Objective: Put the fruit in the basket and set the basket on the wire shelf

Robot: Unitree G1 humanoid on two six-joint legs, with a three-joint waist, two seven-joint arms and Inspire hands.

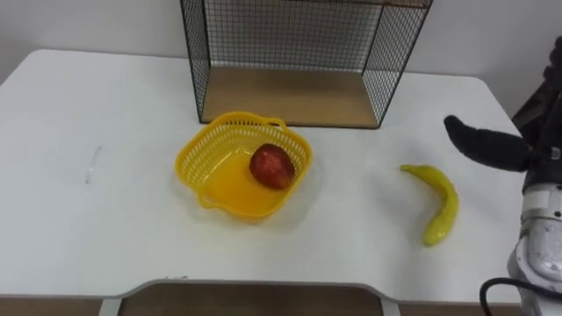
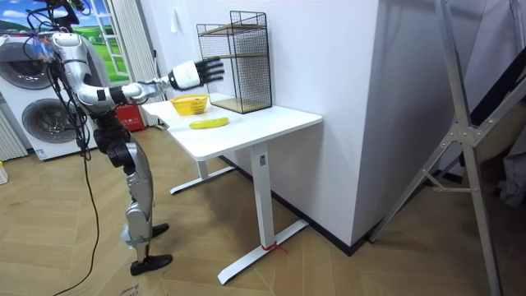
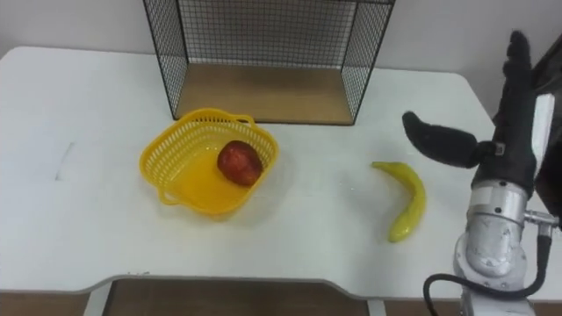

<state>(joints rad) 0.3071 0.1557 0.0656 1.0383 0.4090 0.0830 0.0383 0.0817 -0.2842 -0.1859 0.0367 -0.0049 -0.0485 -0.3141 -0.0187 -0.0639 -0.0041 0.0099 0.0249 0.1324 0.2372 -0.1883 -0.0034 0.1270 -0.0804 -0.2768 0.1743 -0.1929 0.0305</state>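
Beside the banana (image 3: pixel 404 204), our right hand (image 3: pixel 516 123) hovers open, fingers straight, holding nothing; the apple (image 3: pixel 239 162) lies in the basket (image 3: pixel 162 158).

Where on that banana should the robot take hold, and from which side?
Probably around the thick middle of the banana, coming down from its right. It lies flat, running roughly front to back, with bare table on either side, and the open right hand hangs just right of it.

Apple (image 1: pixel 272 166) in basket (image 1: pixel 195 156), shelf (image 1: pixel 290 98) behind, banana (image 1: pixel 440 207) right
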